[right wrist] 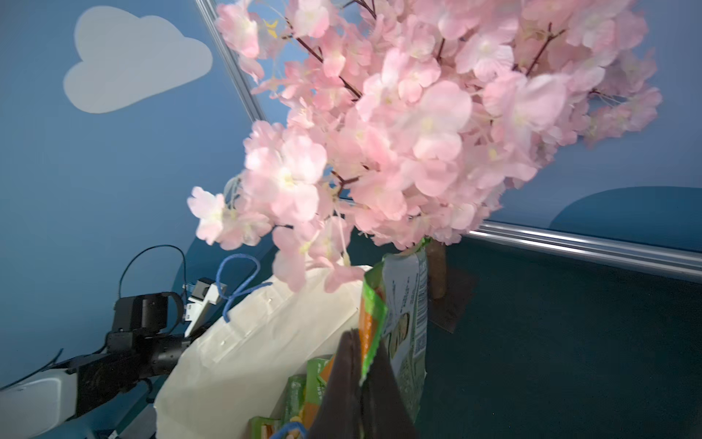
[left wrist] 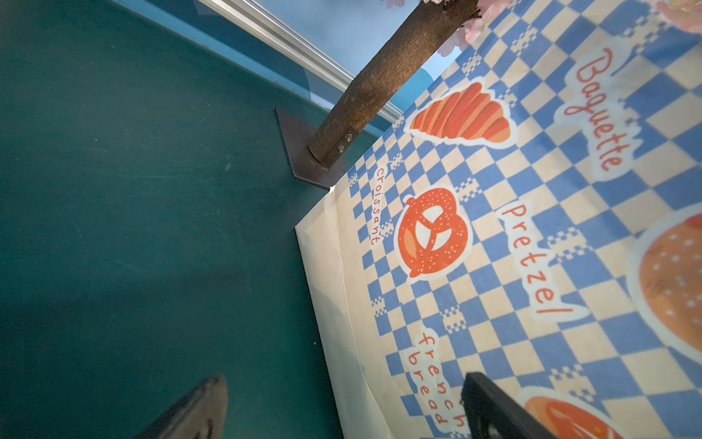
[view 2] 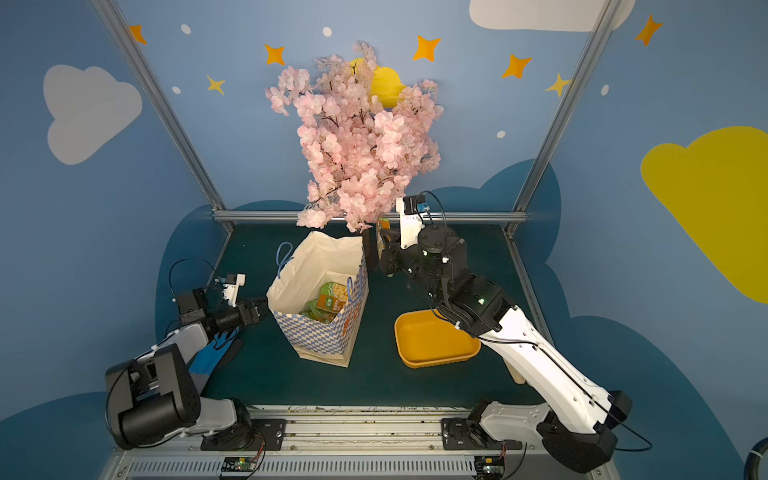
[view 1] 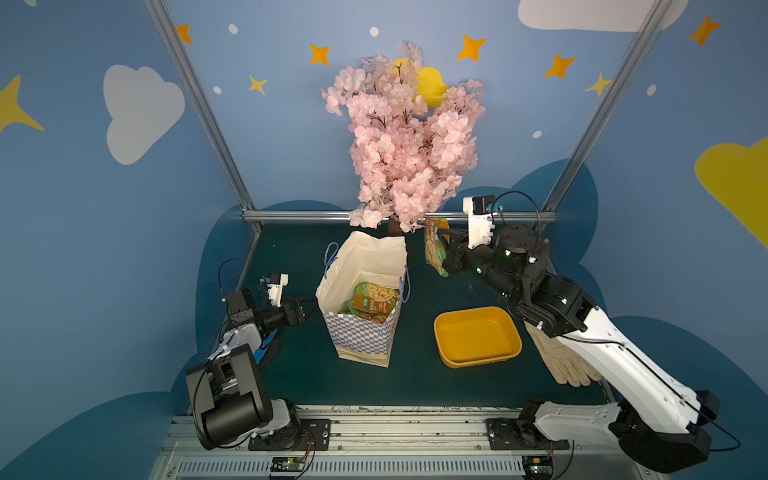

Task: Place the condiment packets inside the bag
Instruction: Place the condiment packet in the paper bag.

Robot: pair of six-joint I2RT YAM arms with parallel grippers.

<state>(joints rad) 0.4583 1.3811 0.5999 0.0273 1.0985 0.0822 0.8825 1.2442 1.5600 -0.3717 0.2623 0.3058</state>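
The checkered bag stands open at mid-table, cream inside. Several green condiment packets lie at its bottom. My right gripper is shut on another condiment packet. It holds that packet upright in the air, just right of the bag's back rim and under the blossoms. My left gripper is open, low at the bag's left side. One finger is in front of the checkered paper, the other over the table.
An empty yellow tray sits right of the bag. A pink blossom tree rises behind the bag, its trunk bolted to a base plate. A beige glove lies under the right arm, a blue glove under the left.
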